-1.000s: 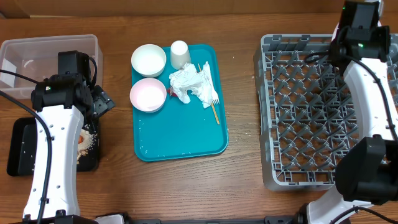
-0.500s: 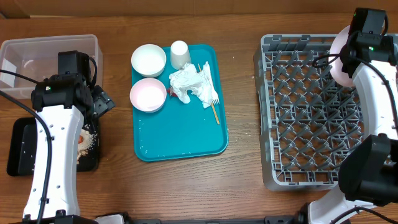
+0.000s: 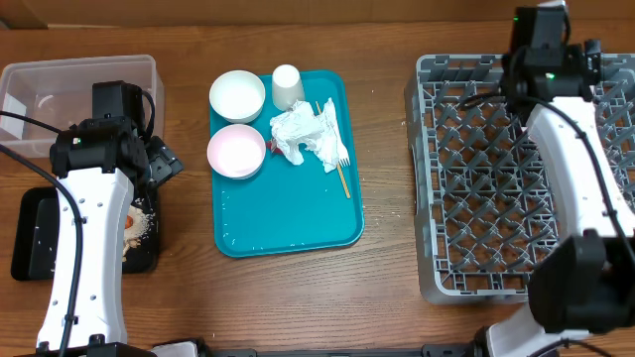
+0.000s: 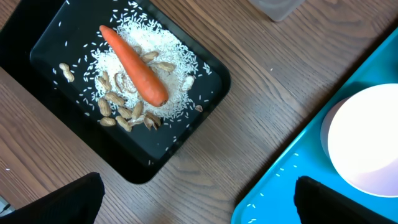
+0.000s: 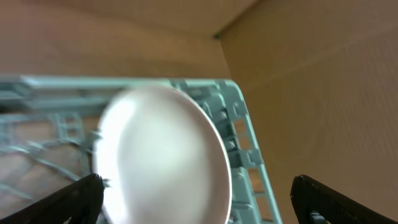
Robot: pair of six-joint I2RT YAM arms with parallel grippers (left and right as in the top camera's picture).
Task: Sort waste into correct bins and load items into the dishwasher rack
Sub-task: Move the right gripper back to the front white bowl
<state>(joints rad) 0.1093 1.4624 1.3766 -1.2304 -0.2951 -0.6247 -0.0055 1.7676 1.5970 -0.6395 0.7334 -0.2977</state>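
A round pinkish-white plate (image 5: 161, 155) stands on edge in the far corner of the grey dishwasher rack (image 3: 476, 198). My right gripper (image 5: 205, 205) is open around it, both fingers apart from it. My left gripper (image 4: 193, 205) is open above bare wood between the black tray (image 4: 43, 50) and the teal tray (image 3: 288, 213). In the black tray lie an orange carrot (image 4: 134, 65), rice and peanuts. On the teal tray are two white bowls (image 3: 237, 95) (image 3: 236, 151), a white cup (image 3: 288, 86), a crumpled napkin (image 3: 306, 134), a fork (image 3: 342, 159) and a wooden stick (image 3: 342, 178).
A clear plastic tub (image 3: 60, 84) stands at the back left, behind the black tray. Cardboard walls close off the back and the right side beyond the rack. Bare wooden table lies between the teal tray and the rack.
My right gripper has opened and let go of the plate, which now stands in the rack; that wrist has swung left. The left arm has not moved.
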